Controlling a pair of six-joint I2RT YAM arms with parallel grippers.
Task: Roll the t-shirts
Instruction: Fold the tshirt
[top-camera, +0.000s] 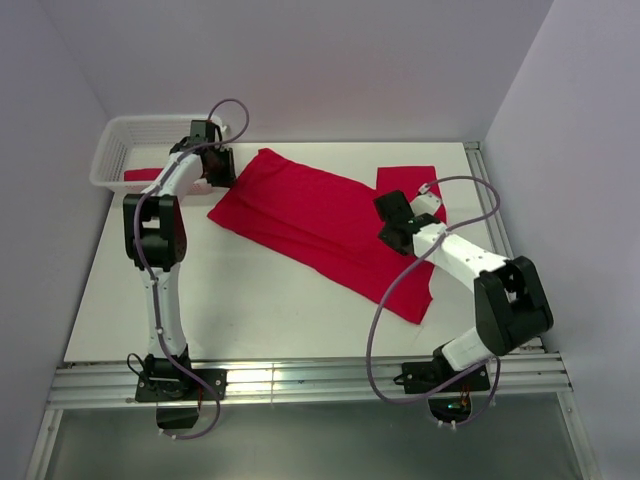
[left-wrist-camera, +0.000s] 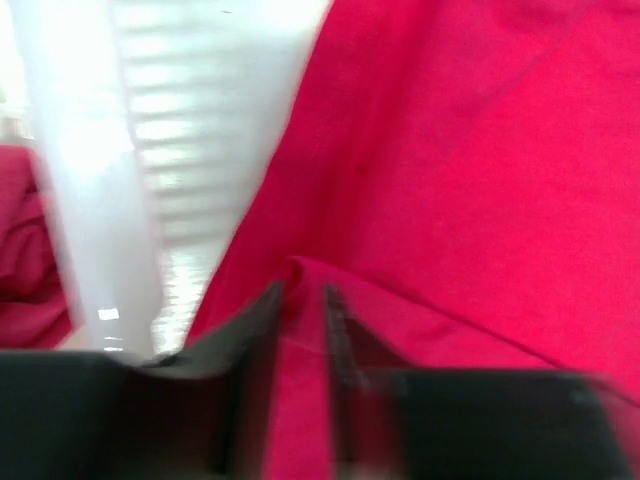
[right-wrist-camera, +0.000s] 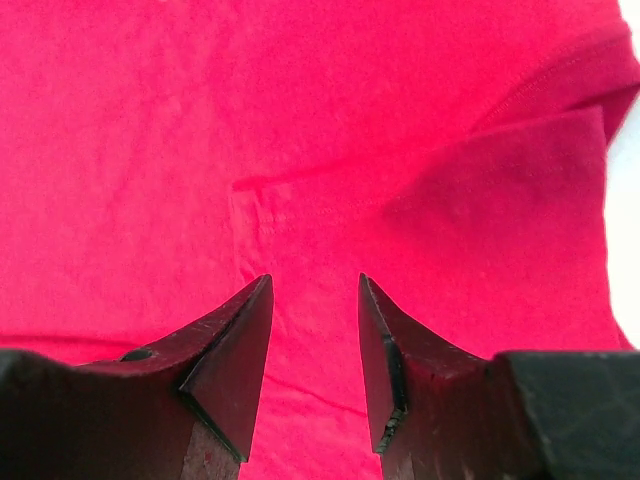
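Across the white table (top-camera: 250, 310), one crimson-red cloth t-shirt (top-camera: 310, 215) lies folded in a long band, not yet rolled (a second red t-shirt (top-camera: 140, 175) sits in the white lattice basket (top-camera: 110, 140), ten o'clock); left gripper (top-camera: 222, 168) barely parted, right gripper (top-camera: 390, 225) wider, holding nothing.

Reads as a robotics lab test cell, not a home or shop: boxed in by plain pale panels (top-camera: 330, 60) at the back and both sides, floored by a bare white table (top-camera: 250, 310) and fronted by ribbed aluminium rails (top-camera: 320, 380). Carries two white-and-black arms, the left arm (top-camera: 156, 235) and the right arm (top-camera: 455, 255), bolted side by side to those rails, with loose purple-grey cables (top-camera: 369, 340) looping from base to wrist. Offers as working material just two red t-shirts (top-camera: 300, 215), one folded in a long band and one in a white lattice basket (top-camera: 112, 150) in the far left corner.
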